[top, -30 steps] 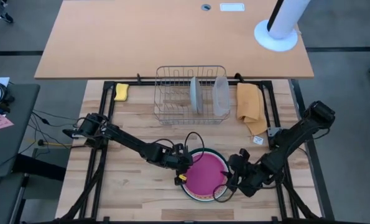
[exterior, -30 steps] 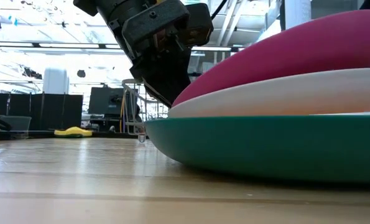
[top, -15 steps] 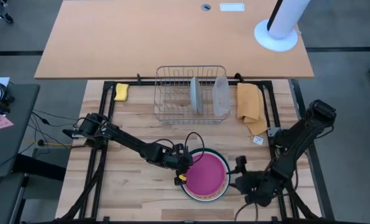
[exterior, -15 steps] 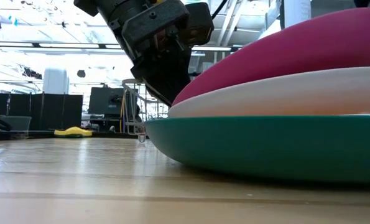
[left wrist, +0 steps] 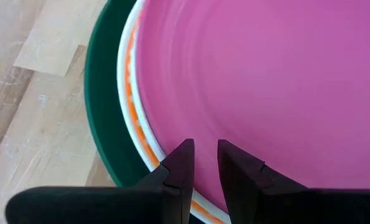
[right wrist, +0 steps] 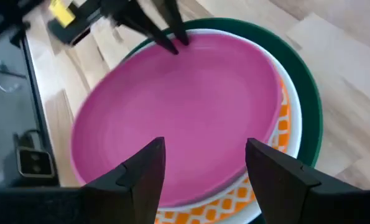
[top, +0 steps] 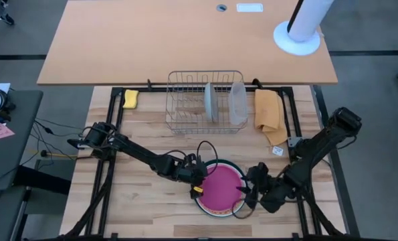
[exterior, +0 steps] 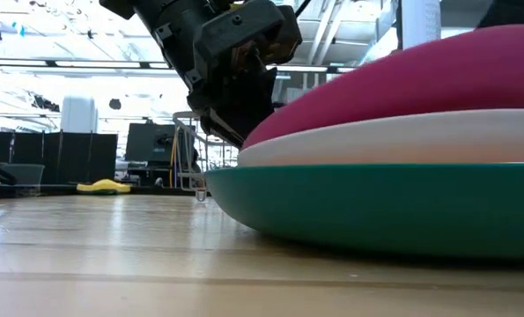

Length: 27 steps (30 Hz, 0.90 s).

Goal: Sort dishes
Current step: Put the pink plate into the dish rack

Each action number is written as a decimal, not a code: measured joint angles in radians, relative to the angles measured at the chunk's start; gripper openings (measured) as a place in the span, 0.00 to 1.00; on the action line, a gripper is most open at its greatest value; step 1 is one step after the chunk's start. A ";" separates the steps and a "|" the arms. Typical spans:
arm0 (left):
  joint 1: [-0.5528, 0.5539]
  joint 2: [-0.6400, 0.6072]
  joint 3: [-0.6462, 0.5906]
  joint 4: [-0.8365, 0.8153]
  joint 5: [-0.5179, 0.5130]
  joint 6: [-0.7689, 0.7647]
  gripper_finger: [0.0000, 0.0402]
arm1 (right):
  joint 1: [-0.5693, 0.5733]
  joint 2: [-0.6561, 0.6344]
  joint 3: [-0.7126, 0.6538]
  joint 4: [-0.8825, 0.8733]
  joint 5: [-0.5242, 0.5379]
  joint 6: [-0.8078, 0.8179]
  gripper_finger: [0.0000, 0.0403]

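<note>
A stack of dishes lies at the table's near middle: a magenta pink plate [top: 220, 187] on top, an orange-patterned plate [right wrist: 279, 124] and a white plate [exterior: 376, 141] under it, and a dark green plate [exterior: 376, 207] at the bottom. In the low view the pink plate is tilted, one side raised. My left gripper [top: 199, 182] is at the pink plate's left rim, its fingers nearly together. My right gripper [top: 247, 192] stands open at the plate's right rim, a finger to either side of that rim [right wrist: 206, 186]. A pale grey plate [top: 212, 102] stands on edge in the wire rack [top: 185, 100]. My left gripper has its fingertips [left wrist: 183, 152] on the upper face of the pink plate just inside its left rim [left wrist: 166, 134], coming in slanting from the table's left. A narrow gap shows between the tips. That side of the plate lies low on the stack. My right gripper: I cannot tell whether its open fingers touch the plate.
The wire rack at the far middle also holds a clear plastic tub [top: 237, 104]. A yellow sponge [top: 130, 99] lies left of the rack and a tan cloth [top: 269, 115] right of it. Bare wood shows left of the stack.
My right gripper drew back toward the table's near right corner, away from the stack, and has come back to the pink plate's right rim. In the low view the raised sides of the pink and white plates have sunk a little.
</note>
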 joint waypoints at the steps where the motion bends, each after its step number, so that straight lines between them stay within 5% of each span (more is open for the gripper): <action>1: -0.001 0.000 0.000 0.000 0.000 -0.005 0.17 | -0.008 0.000 0.000 0.000 -0.005 0.028 0.55; 14: -0.003 -0.002 -0.107 0.232 -0.006 -0.067 0.17 | -0.025 0.002 0.000 -0.026 -0.155 0.302 0.55; 27: -0.028 -0.001 -0.115 0.220 -0.009 -0.098 0.17 | 0.007 -0.039 0.000 -0.030 -0.185 0.312 0.55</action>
